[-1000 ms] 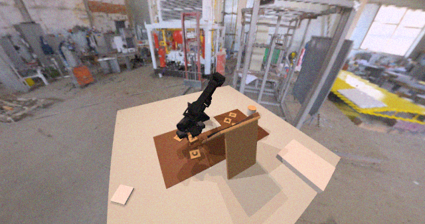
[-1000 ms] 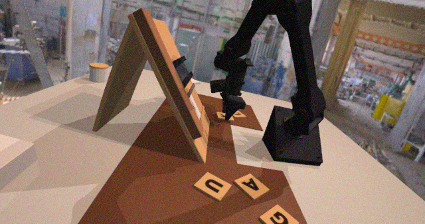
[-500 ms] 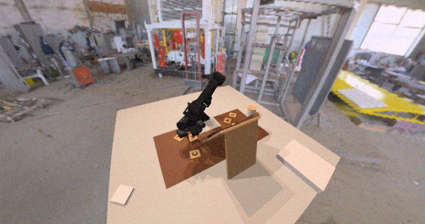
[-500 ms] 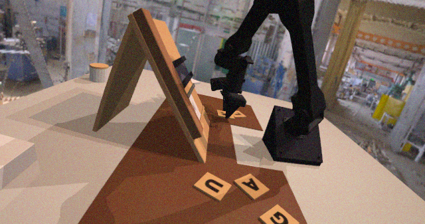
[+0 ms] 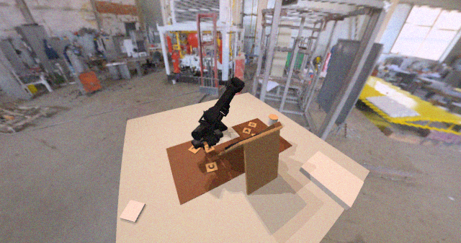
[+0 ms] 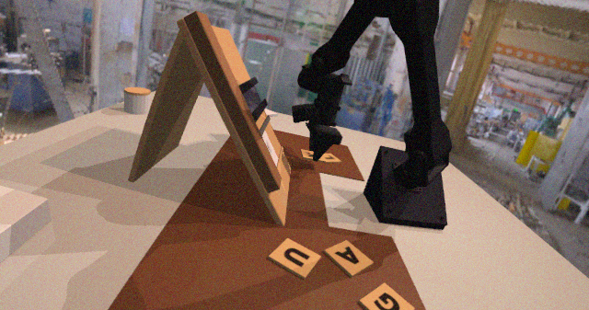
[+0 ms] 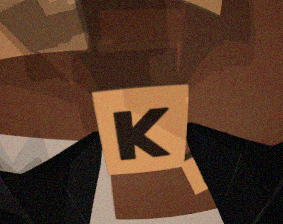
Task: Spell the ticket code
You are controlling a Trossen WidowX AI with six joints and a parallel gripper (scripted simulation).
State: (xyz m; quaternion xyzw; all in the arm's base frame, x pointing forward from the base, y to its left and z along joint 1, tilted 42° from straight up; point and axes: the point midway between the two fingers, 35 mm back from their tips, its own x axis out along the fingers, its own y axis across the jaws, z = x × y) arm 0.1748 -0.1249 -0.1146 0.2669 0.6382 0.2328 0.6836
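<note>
Over brown mat (image 5: 191, 182) (image 6: 198, 264) (image 7: 232, 100), jaws (image 5: 202, 146) (image 6: 316, 158) clamped on K tile (image 5: 209, 148) (image 7: 177, 100); U tile (image 6: 294, 258), A tile (image 6: 349, 258) beside each other.

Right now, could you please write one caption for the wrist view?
The gripper grips the K tile between its fingers, above brown matting.

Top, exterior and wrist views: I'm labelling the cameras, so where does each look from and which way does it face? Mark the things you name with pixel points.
Top: high beyond the board's back, looking down across the counter (image 5: 151, 127) at the arm.
Exterior: low at one end of the board (image 6: 230, 112), looking along its side edge; the whole arm, base included, shows.
Wrist: on the arm, looking past the gripper's (image 6: 317, 151) (image 7: 144, 135) dark fingers at the K tile (image 7: 177, 120).
Top and exterior share the lidded pot (image 5: 272, 120) (image 6: 136, 102).
</note>
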